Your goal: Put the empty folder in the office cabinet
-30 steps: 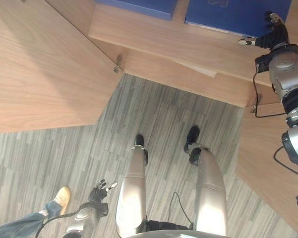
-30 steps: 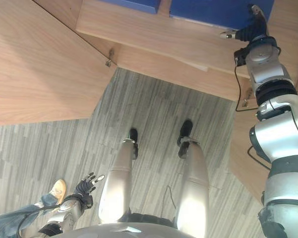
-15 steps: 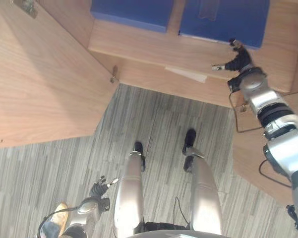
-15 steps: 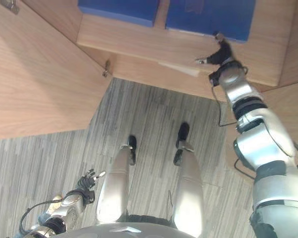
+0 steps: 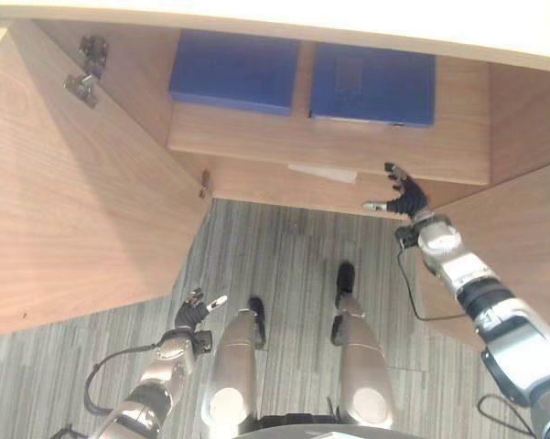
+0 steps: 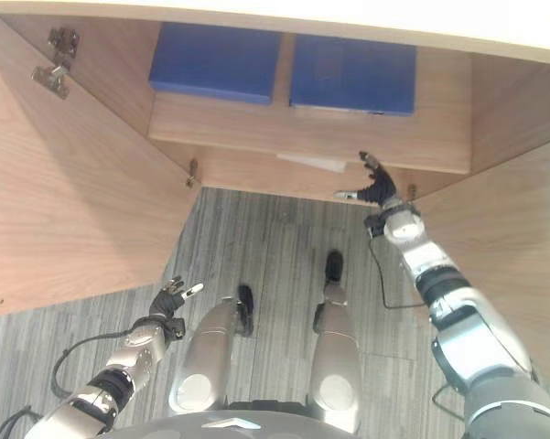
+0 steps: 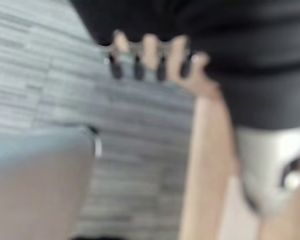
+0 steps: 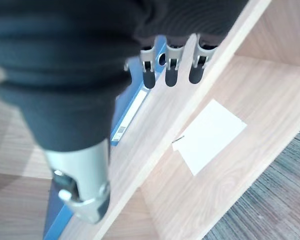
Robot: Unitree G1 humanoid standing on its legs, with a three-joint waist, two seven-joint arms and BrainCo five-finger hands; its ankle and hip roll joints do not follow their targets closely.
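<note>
With both folders [image 5: 372,84] seemingly shelved at frame top, draw your spread, empty right hand [image 5: 402,196] back clear of the cabinet [image 5: 329,151].

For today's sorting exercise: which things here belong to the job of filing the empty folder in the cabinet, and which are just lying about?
Belongs to the job:
right blue folder on the shelf
office cabinet
right hand, open, in front of the shelf edge
left hand, open, low over the floor

Just lying about:
left blue folder
white paper sheet on the lower shelf
</note>
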